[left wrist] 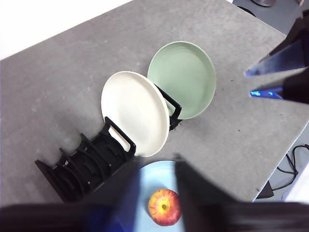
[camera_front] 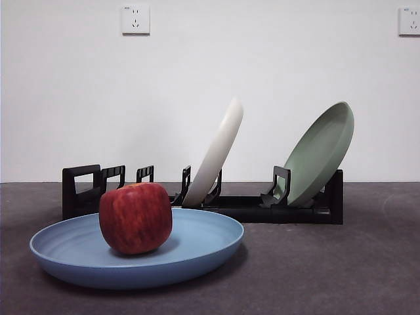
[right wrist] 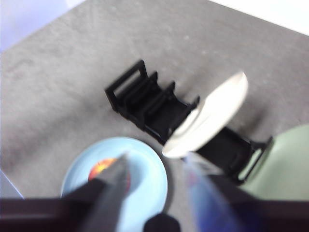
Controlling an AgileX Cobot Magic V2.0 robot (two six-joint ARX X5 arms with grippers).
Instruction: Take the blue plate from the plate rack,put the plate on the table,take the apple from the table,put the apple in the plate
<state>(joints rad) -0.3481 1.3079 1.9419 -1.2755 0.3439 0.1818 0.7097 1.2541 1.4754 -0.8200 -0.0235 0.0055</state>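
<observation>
Apple (camera_front: pixel 136 218) sits in the blue plate (camera_front: pixel 203 246) on the table (camera_front: pixel 328 269), near the plate rack (camera_front: pixel 262 209). Job looks done! Left gripper (left wrist: pixel 157 193) and right gripper (right wrist: pixel 157 188) both spread, holding nothing.

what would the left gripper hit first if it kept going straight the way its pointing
Most likely the white plate, which sits in the rack ahead of the left gripper's open jaws. Depth is hard to judge, so it might meet the rack beside the plate instead.

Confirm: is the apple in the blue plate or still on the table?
In the plate: the apple sits inside the blue plate, both pincers clear.
</observation>
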